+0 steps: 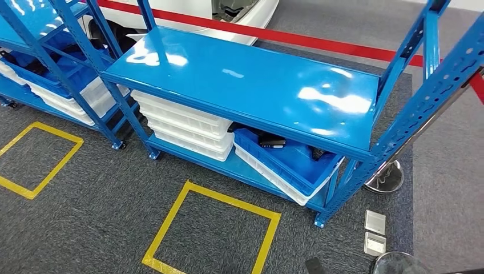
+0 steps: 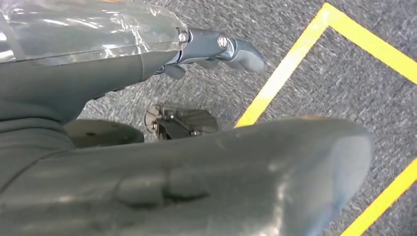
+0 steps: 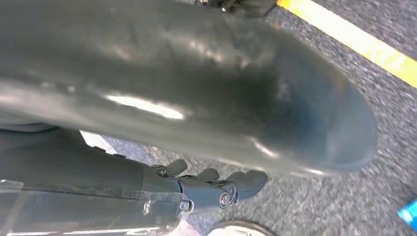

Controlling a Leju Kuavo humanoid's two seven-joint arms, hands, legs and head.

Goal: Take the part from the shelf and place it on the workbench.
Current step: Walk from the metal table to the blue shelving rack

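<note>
Below: blue shelf on grey carpet, dark part in tilted blue bin on lower tier.
Left hand and right hand hanging over carpet, well apart from part; fingers slightly curled, spread, holding nothing. White bins stacked beside blue bin.

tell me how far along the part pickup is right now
Done: nothing yet. The dark part still lies in the blue bin on the shelf's lower level. In hand: nothing; the left hand and right hand hang over the carpet with nothing in them. Left: reach in, grasp the part and carry it to the workbench.
</note>
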